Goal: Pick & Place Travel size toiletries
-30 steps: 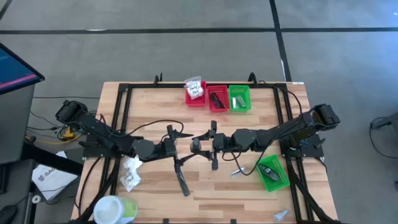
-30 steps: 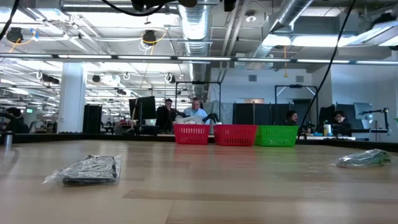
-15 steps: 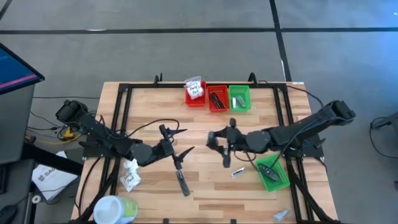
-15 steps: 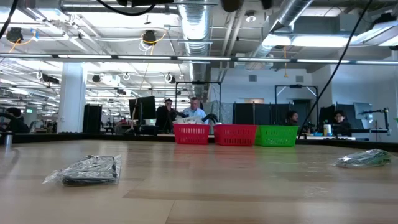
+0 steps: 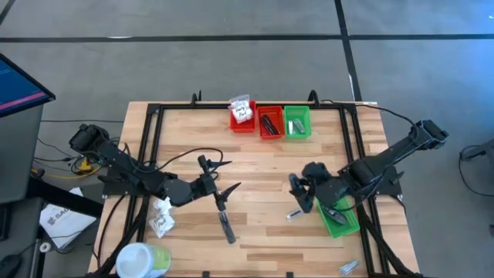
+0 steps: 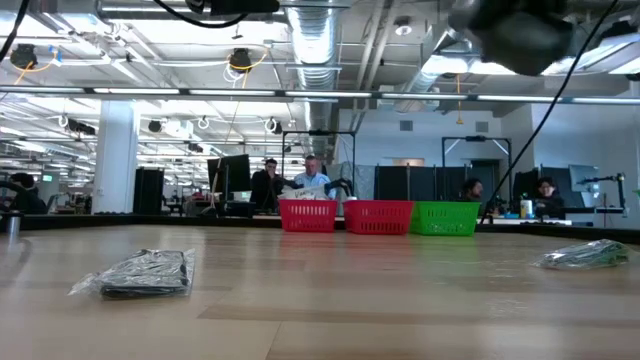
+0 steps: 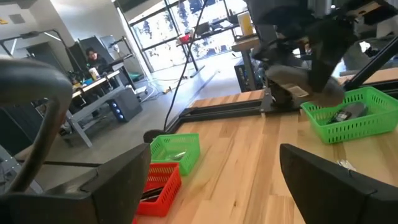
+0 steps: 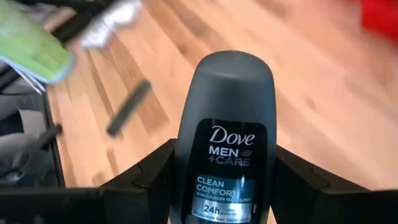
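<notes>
The right gripper [image 5: 302, 191], clamped on a grey deodorant stick [image 8: 224, 140], has been swung toward four o'clock; the left gripper [image 5: 217, 184] is held apart.

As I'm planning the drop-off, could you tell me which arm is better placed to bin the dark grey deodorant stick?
Right: its gripper already holds the dark grey Dove deodorant stick beside the green bin. The left gripper, jaws open, is empty.

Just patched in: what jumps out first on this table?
The right gripper grips a dark Dove Men+Care deodorant, held beside the green bin at the table's right edge. The left gripper hangs open mid-table over a slim dark stick. Three small bins line the far edge.
</notes>
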